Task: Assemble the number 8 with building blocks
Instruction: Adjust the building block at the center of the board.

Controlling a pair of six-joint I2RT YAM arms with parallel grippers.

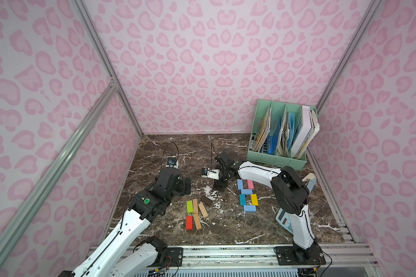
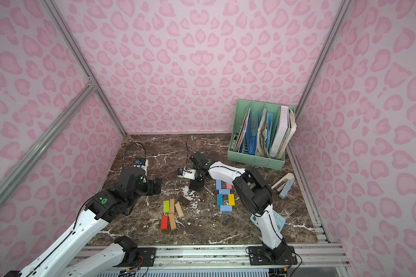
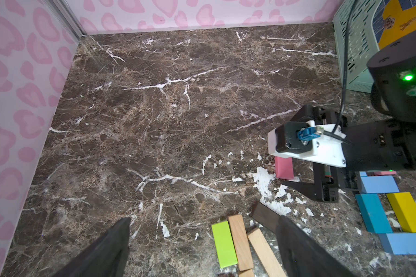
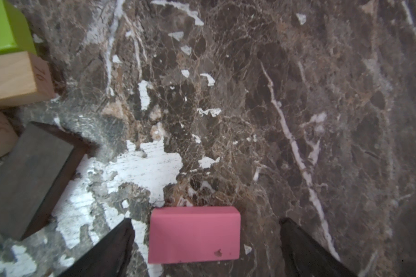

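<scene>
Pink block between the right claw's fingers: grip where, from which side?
From above, probably: the pink block lies flat on the marble tabletop, so only its edge faces are free. The open right claw straddles its longer span; pinch the two short ends, centred.

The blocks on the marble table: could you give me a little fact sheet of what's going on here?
Figure: six blocks laid as an 8, no top bar in view
Right gripper: open, fingers on either side of a loose pink block, gaps on both sides
Left gripper: open, empty
Spares: green, red, dark brown, three tan blocks
</scene>
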